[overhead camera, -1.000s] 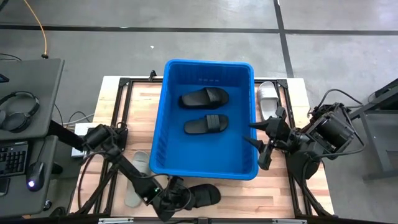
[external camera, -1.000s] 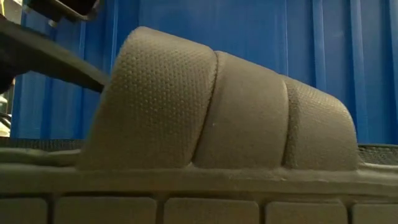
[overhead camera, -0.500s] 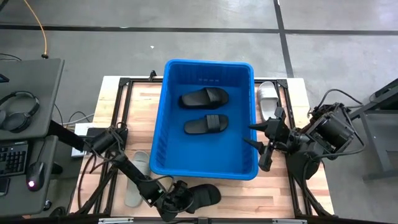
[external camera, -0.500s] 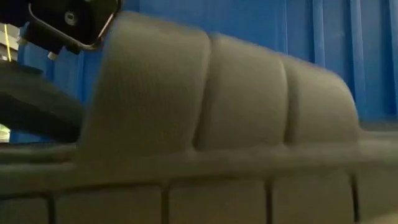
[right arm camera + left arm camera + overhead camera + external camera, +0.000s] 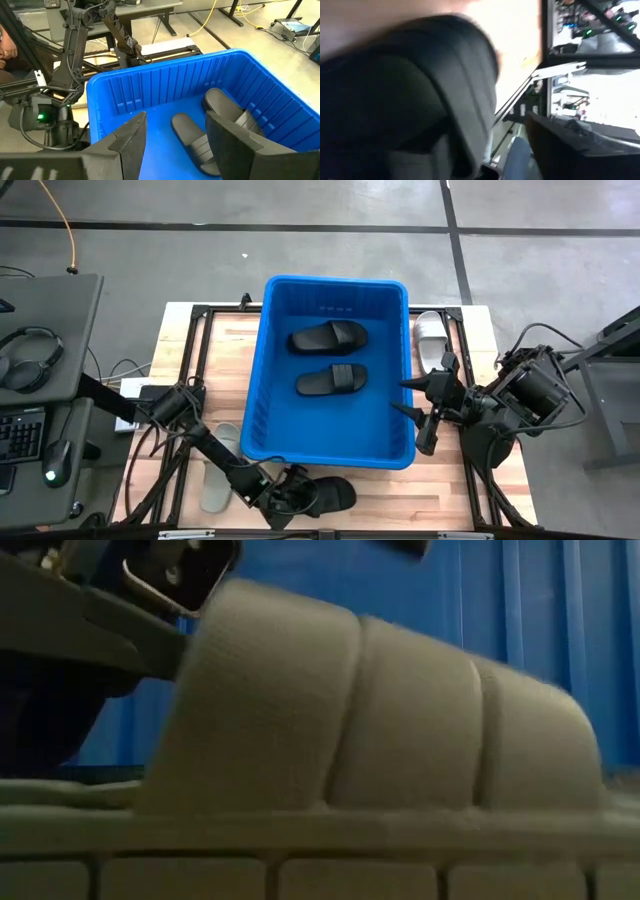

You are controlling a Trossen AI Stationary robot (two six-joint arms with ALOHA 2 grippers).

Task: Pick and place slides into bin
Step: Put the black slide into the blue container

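Note:
The blue bin [image 5: 262,360] stands mid-table with two black slides [image 5: 329,337] [image 5: 331,379] lying flat on its floor; they also show in the right wrist view [image 5: 230,112]. A third black slide [image 5: 330,494] lies sole-down at the table's near edge, and its strap fills the low view [image 5: 380,720] and the left wrist view [image 5: 420,90]. My left gripper [image 5: 288,500] is at that slide's left end. My right gripper [image 5: 425,408] [image 5: 175,135] is open and empty above the bin's right rim.
A light grey slide [image 5: 220,470] lies on the table left of the bin's near corner. A white slide [image 5: 431,338] lies right of the bin near the far edge. Bare wood shows on both sides of the bin.
My left gripper has gone toward the table's right edge, up against the left end of the black slide at the near edge. In the low view that slide's strap has shifted a little to the right. My right arm has kept still.

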